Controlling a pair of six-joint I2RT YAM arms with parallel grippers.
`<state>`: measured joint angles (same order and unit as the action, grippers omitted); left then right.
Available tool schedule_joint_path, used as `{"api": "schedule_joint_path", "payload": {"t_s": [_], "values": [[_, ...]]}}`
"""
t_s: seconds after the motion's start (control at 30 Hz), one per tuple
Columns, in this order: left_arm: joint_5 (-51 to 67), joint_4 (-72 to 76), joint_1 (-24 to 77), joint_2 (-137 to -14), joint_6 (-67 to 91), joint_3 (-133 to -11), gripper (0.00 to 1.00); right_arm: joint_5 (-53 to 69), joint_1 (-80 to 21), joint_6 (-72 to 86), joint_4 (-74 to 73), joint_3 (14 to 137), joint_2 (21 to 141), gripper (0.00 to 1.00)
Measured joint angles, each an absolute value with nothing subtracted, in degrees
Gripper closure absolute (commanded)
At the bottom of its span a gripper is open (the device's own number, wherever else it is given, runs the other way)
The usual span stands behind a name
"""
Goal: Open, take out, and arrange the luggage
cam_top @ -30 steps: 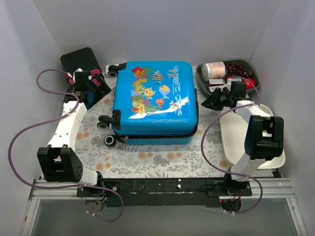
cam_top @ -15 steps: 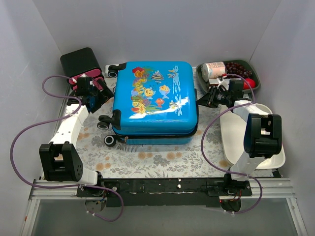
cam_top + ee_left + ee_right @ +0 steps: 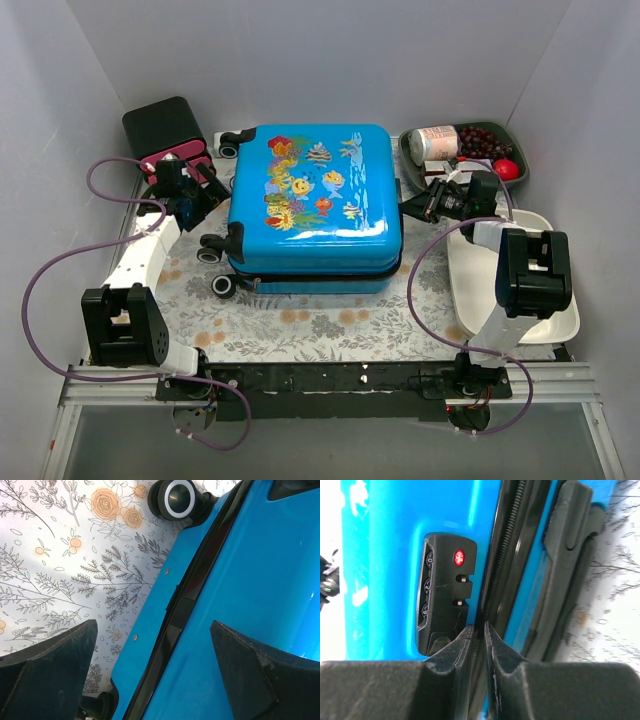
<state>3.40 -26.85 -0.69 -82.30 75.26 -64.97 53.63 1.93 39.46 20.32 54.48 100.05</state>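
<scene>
Right tool [image 3: 479, 630] pinched closed at luggage [image 3: 315, 195] zipper [image 3: 507, 555] beside lock [image 3: 442, 595], toward counter's [image 3: 300, 320] right edge; left tool [image 3: 154, 630] gaped. Judged: drag along zipper, not outward.

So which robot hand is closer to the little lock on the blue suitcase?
Right. The right jaws, closed, sit just beside the lock on the suitcase; the left jaws, open, are at its opposite side by a wheel.

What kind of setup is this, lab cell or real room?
Likely a staged lab test booth: plain white walls close it in, the arms sit on a metal rail, and the suitcase lies on a floral tablecloth as a prop.
</scene>
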Motion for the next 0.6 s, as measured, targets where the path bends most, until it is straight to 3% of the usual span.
{"api": "schedule_joint_path", "payload": {"t_s": [0.23,0.37,0.47,0.6], "values": [[3.4,-25.6,-1.7,-82.3,75.1,-64.8,0.02,58.7,2.5,60.2,44.9,49.7,99.6,0.78],[3.5,-24.6,-2.3,-82.3,74.8,-64.5,0.02,60.8,2.6,65.1,51.2,49.7,96.6,0.78],[3.9,-23.9,-2.6,-82.3,74.7,-64.4,0.02,61.5,2.6,62.8,48.0,49.7,93.6,0.78],[6.0,-23.5,-2.5,-82.3,74.6,-64.0,0.02,56.4,2.5,50.2,28.5,52.1,88.5,0.75]]}}
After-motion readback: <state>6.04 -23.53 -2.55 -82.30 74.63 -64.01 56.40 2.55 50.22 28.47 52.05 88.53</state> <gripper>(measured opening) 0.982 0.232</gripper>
